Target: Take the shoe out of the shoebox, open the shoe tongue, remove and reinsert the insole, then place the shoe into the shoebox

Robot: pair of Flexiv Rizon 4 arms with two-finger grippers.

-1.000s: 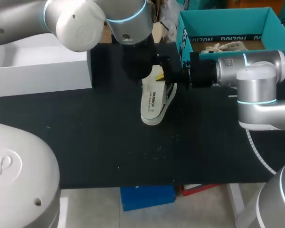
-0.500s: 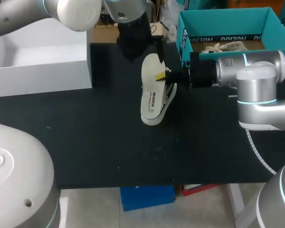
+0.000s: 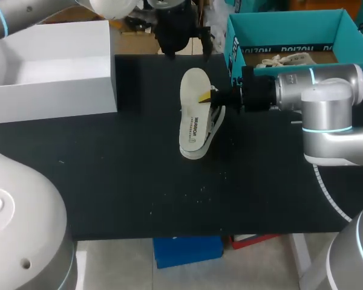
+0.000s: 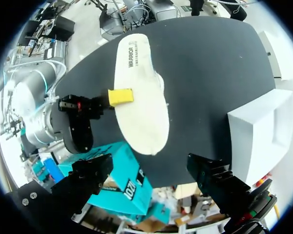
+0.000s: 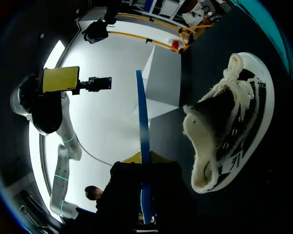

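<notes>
Robotics lab, L arm (image 3: pixel 24 12), R arm (image 3: pixel 327 103), black bench (image 3: pixel 139 181)

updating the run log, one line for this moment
right fingers: shut on insole, held above shoe | left fingers: open, empty | shoe: lying on table

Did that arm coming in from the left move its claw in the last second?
Yes. The left gripper pulled back off the insole toward the table's far edge, beside the white box.

Canvas shoe (image 5: pixel 229 126), fuzzy trim; smooth foam insole (image 3: pixel 192 106); matt blk table (image 3: pixel 139 181).
</notes>
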